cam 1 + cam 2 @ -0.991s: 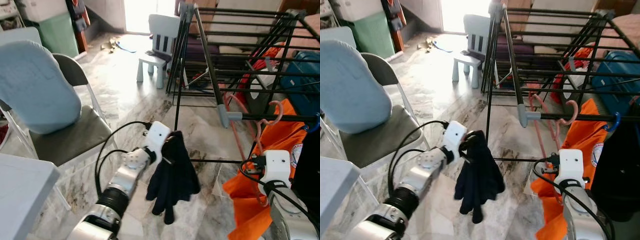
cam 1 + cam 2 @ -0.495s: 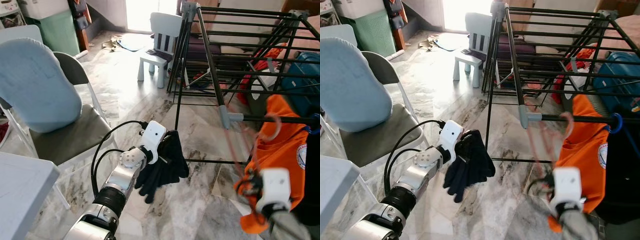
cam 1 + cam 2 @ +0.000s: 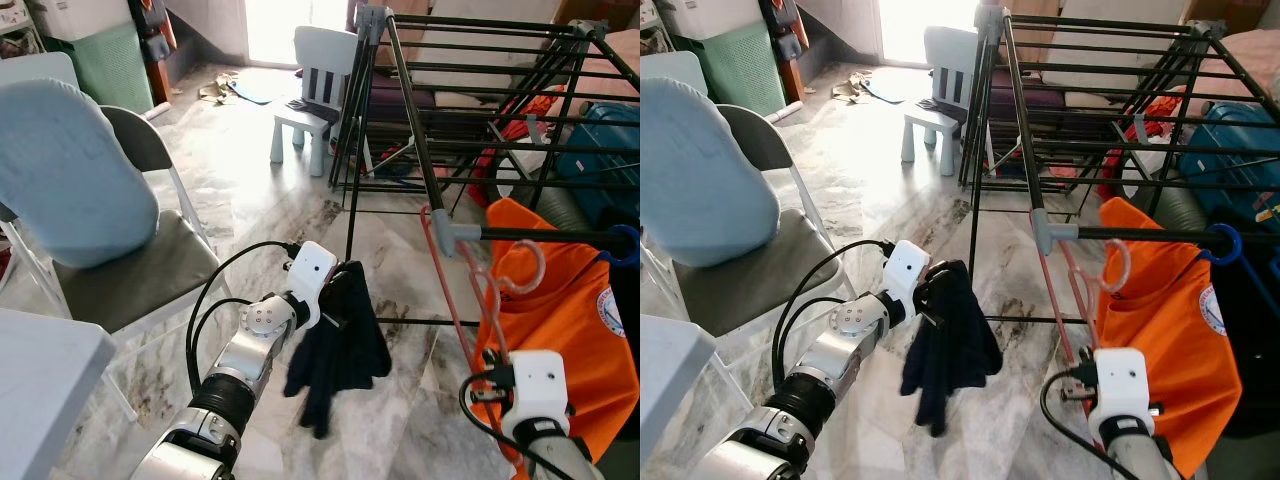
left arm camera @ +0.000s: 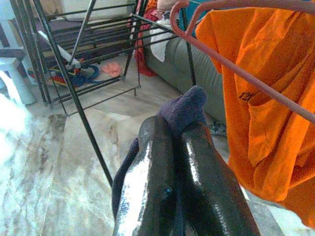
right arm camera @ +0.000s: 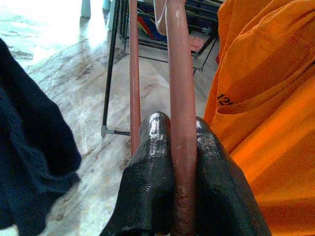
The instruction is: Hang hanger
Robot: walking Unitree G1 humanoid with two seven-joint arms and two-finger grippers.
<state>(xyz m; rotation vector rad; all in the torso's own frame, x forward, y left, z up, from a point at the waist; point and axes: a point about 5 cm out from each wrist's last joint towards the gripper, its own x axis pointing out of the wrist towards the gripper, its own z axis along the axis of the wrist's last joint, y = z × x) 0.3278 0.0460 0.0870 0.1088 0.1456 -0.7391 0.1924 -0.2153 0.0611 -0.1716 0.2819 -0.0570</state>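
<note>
Since half a second ago my right gripper (image 5: 172, 147) has steadied low beside the rack, and the orange shirt has swung out to the right and hangs aslant; the camera has also shifted a little. The two black fingers (image 5: 147, 162) are pinched tight on the pink plastic hanger (image 3: 470, 300), its rod running up between them; the hanger rises from the gripper toward the grey joint of the black metal drying rack (image 3: 455, 232), its hook near the front rail, though I cannot tell whether it rests on it. The orange shirt (image 3: 560, 330) hangs just beside the hanger; black digits "12" show on it in the wrist view, and a round badge at its edge is too small to read. My left gripper (image 4: 174, 162) is clamped shut on a dark navy cloth (image 3: 335, 350), which dangles over the grey marble floor (image 3: 250, 190) in front of the rack's leg. A grey folding chair with a pale blue cushion (image 3: 75, 170) stands to my left; a small white child's chair (image 3: 315, 95) sits further back; a blue suitcase (image 3: 605, 150) lies behind the rack bars.
</note>
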